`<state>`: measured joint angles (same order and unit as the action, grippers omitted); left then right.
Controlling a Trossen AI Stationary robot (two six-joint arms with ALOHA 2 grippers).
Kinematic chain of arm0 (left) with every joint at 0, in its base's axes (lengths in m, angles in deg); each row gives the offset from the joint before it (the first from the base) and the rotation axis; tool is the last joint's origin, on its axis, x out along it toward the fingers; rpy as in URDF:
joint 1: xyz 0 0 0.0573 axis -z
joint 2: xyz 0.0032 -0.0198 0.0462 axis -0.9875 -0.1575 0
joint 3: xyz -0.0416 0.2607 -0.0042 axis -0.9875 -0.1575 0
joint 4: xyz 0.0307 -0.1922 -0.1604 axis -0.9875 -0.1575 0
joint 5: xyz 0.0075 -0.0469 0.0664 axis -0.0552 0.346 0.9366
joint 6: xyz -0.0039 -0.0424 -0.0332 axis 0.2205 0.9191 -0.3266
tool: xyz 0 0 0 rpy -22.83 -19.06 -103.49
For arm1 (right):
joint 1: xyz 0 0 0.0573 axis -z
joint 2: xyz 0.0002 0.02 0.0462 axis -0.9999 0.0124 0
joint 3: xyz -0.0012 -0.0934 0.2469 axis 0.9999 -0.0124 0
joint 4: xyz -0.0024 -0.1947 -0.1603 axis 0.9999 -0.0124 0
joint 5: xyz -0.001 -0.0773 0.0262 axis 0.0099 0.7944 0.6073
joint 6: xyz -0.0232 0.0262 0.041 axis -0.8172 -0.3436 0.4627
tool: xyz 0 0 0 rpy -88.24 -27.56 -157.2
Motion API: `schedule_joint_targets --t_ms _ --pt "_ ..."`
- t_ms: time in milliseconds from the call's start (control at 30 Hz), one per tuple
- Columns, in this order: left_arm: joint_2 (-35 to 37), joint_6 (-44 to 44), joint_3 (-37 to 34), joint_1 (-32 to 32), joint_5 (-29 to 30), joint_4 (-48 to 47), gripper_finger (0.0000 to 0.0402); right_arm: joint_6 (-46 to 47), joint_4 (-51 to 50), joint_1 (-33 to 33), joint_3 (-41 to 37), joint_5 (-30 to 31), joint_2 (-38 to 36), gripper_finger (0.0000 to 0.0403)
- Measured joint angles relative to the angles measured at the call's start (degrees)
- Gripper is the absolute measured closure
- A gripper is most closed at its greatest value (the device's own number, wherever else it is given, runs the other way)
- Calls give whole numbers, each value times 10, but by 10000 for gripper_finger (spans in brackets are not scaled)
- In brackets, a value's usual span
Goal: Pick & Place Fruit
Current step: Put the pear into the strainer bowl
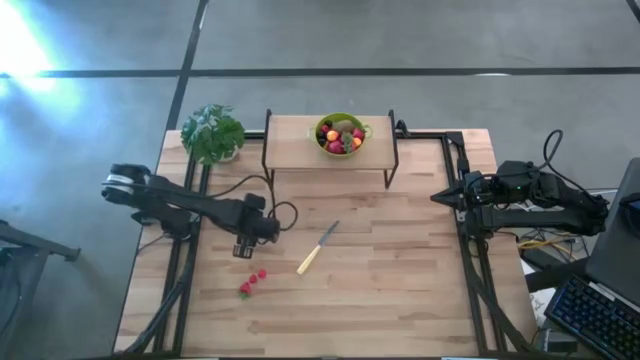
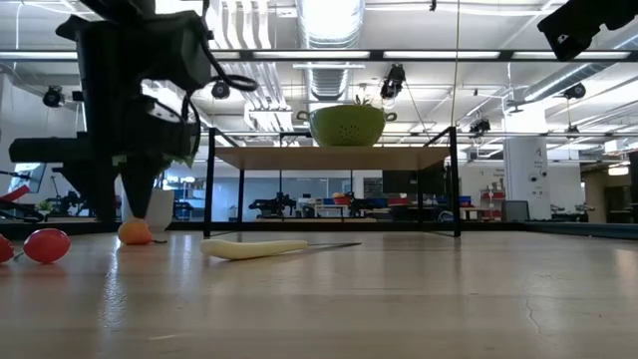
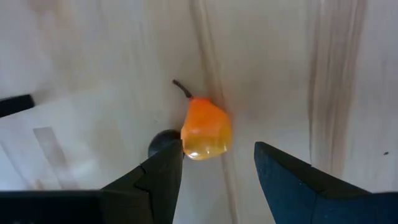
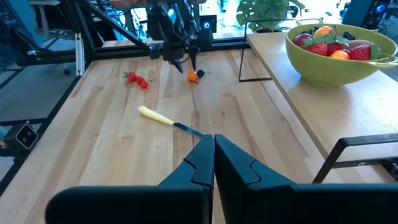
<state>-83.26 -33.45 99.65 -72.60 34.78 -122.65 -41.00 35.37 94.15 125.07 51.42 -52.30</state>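
1. The floor is grey concrete with dark lines.
2. Bright ceiling lights hang over exposed pipes.
3. The butcher-block table is pale wood.

No lettering, label, brand, number or sign can be read anywhere in these views, neither on the objects, on the arms nor in the room behind.

A large robotics lab or workshop hall: exposed ceiling ducts, strip lights, concrete floor, a wooden worktop on a metal frame, keyboard alongside.
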Motion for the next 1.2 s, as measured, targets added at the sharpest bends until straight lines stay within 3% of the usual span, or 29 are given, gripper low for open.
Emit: schedule_joint_targets --t_ms 433,1200 --pt "-69 -5 1 0 2 41 197 0 0 0 0 0 0 394" --pt "-55 52 -5 -1 -3 63 197 0 0 0 0 0 0 394"
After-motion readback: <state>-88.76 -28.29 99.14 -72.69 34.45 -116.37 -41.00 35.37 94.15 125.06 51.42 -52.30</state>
